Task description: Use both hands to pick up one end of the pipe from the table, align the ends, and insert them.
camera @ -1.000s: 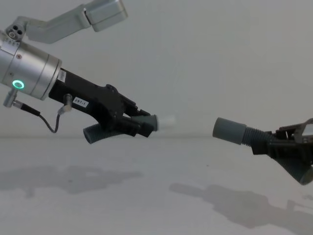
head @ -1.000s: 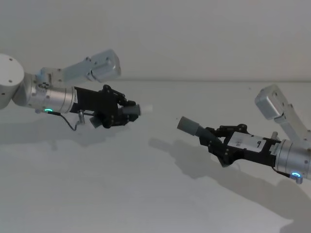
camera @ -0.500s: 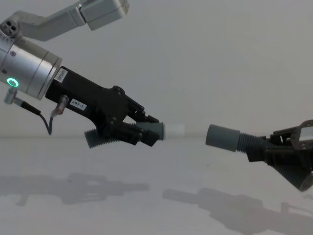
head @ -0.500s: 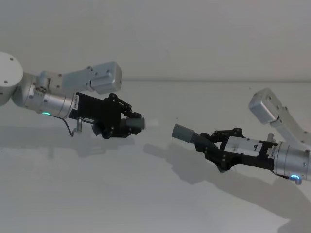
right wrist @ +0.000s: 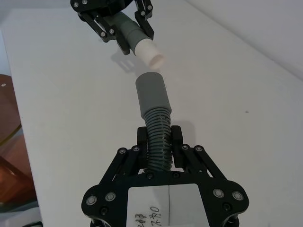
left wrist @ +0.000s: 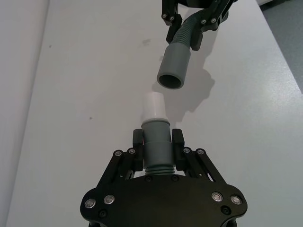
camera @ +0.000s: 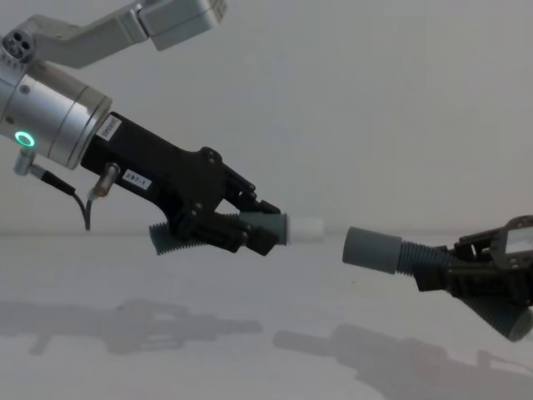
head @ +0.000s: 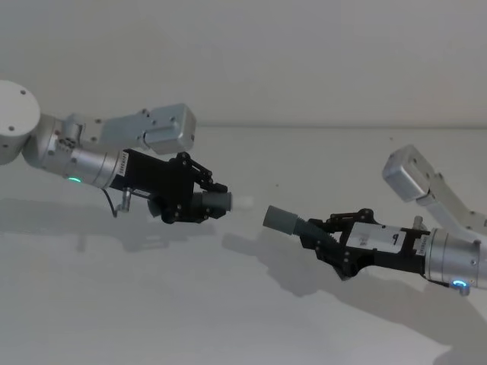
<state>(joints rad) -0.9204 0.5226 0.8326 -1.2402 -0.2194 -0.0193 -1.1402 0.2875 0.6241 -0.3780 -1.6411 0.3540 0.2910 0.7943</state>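
Both pipe pieces are held in the air above the white table [head: 190, 304]. My left gripper [head: 207, 201] is shut on the piece with the grey collar [left wrist: 156, 142], and its whitish tip [camera: 306, 228] points toward the right. My right gripper [head: 323, 237] is shut on the ribbed body [right wrist: 158, 127] of the other piece, whose wide grey cuff [camera: 371, 248] faces left. A small gap separates the tip [head: 243, 202] and the cuff [head: 280, 219], with the cuff slightly lower. In the left wrist view the cuff's open mouth [left wrist: 170, 81] sits just beyond the tip [left wrist: 154, 106].
A pale wall rises behind the table's far edge [head: 319, 126]. The arms' shadows lie on the bare surface below them [camera: 150, 325]. A brown object [right wrist: 7, 156] lies beyond the table's edge in the right wrist view.
Both grippers have moved toward each other with their pipe pieces. The gap between tip and cuff has narrowed to a small one.
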